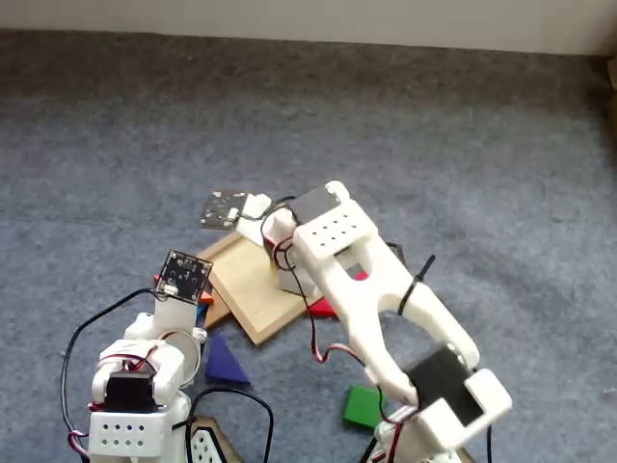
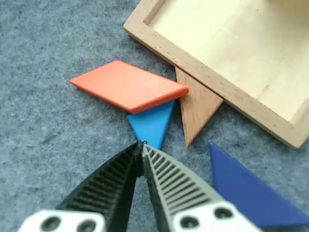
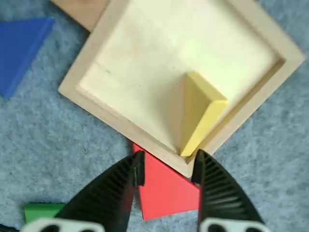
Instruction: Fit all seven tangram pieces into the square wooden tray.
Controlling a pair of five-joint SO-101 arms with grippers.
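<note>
The square wooden tray [image 3: 96, 110] holds one yellow triangle [image 3: 199, 112], tilted up against an inner wall near a corner. My right gripper [image 3: 168, 167] hangs open just above that corner, over the tray rim and a red piece [image 3: 166, 192] lying outside it. My left gripper [image 2: 141, 146] is shut and empty, its tips at the point of a light blue triangle [image 2: 152, 123]. An orange parallelogram [image 2: 128, 86] overlaps that triangle. A wood-coloured triangle [image 2: 198, 104] lies partly under the tray [image 2: 217, 43]. A dark blue triangle [image 2: 246, 191] sits on the carpet beside them.
In the high view the tray [image 1: 253, 294] lies on grey carpet between both arms. The dark blue triangle [image 1: 225, 359] is near the left arm's base, and a green piece [image 1: 364, 405] lies by the right arm's base [image 1: 443, 405]. Open carpet stretches beyond.
</note>
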